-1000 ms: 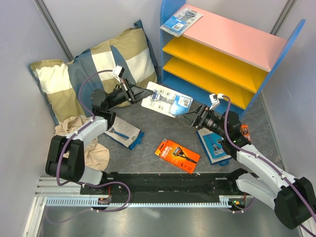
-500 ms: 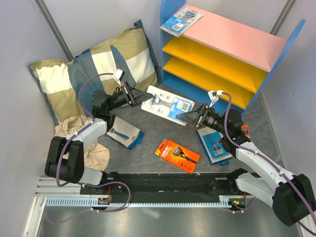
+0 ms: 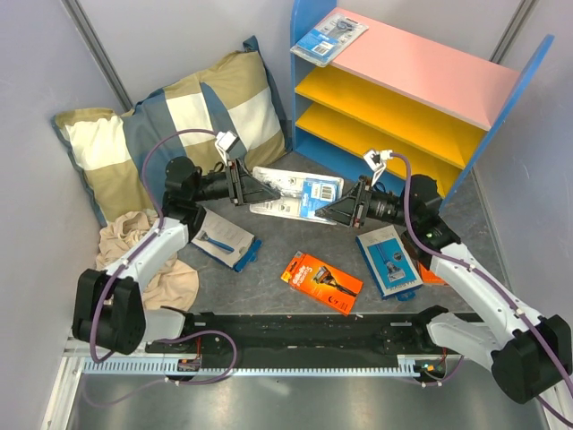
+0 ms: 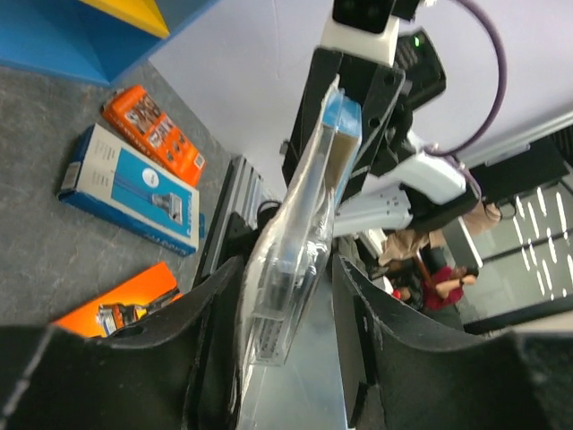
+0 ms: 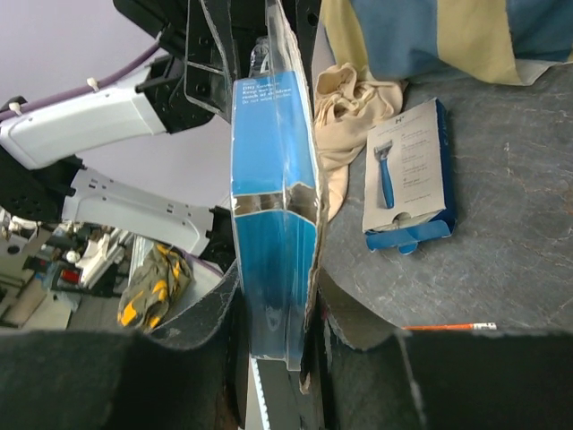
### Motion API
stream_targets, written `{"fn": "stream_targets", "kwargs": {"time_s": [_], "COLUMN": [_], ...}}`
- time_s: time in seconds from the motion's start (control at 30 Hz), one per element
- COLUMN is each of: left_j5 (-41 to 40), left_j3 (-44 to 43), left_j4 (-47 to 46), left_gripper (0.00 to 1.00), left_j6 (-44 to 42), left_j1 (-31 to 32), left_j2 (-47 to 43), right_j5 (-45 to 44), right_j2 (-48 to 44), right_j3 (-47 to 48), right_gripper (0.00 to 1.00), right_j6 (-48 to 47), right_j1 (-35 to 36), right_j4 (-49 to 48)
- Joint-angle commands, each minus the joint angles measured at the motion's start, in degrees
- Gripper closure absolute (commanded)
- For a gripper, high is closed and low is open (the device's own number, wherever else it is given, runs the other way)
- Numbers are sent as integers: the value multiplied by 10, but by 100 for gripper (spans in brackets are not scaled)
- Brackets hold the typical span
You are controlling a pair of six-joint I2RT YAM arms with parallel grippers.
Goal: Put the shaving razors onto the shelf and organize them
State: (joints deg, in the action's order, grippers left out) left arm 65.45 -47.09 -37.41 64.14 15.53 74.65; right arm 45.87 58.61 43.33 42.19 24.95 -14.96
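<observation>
Top external view: the right claw [image 3: 343, 211] clamps one end of a blister razor pack [image 3: 295, 194], held just in front of the shelf [image 3: 421, 67]; the left claw is part open around the other end. A second blister pack [image 3: 329, 38] lies on the shelf's pink top board. Farther in front of the shelf, an orange razor box [image 3: 321, 281] and two blue/white razor boxes [image 3: 389, 261] [image 3: 224, 239] lie on the worktop [image 3: 269, 260]. Left wrist view: the held pack stands edge-on, between the part-open fingers [image 4: 201, 313]. Right wrist view: the pack's blue card end is pinched.
</observation>
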Motion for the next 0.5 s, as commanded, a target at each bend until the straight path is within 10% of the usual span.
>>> {"fn": "stream_targets", "kwargs": {"time_s": [0.0,0.47], "left_j5": [37,13], "left_j3": [-21,-39], "left_j4": [115,274], "left_gripper": [50,56], "left_j6": [-105,-203], "left_j1": [3,1], "left_j2": [-57,-115], "right_j5": [40,101], "right_j2": [20,41], "right_j3": [38,59], "right_gripper": [89,89], "right_j6": [-51,-58], "right_j1": [-24,-78], "right_j4": [34,47]}}
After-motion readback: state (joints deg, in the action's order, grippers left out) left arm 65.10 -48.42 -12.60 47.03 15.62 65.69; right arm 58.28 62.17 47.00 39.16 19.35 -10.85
